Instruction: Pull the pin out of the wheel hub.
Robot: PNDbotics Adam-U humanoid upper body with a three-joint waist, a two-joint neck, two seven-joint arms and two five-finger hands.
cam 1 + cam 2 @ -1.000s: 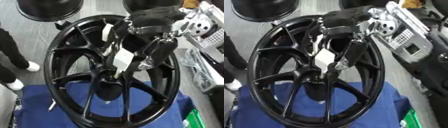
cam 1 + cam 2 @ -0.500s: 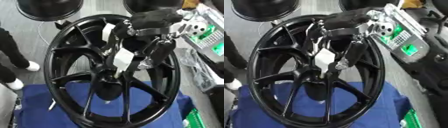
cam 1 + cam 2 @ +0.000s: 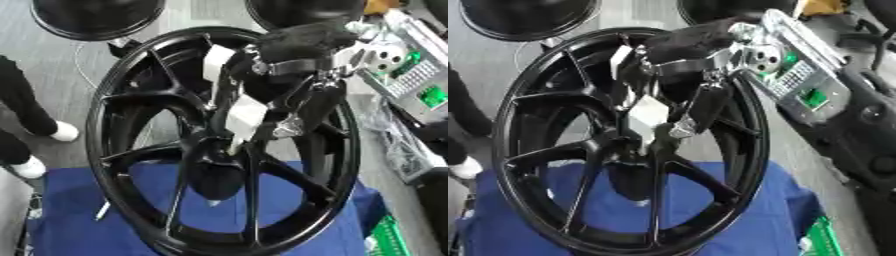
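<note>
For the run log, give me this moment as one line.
right hand: fingers down at wheel hub | pin: not discernible | wheel: flat over blue cloth

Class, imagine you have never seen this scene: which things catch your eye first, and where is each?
A large black wheel with spokes fills the middle of the view, lying flat over a blue cloth at the bottom. The right robot hand reaches down from the upper right to the wheel's hub, its fingers at the centre.
</note>
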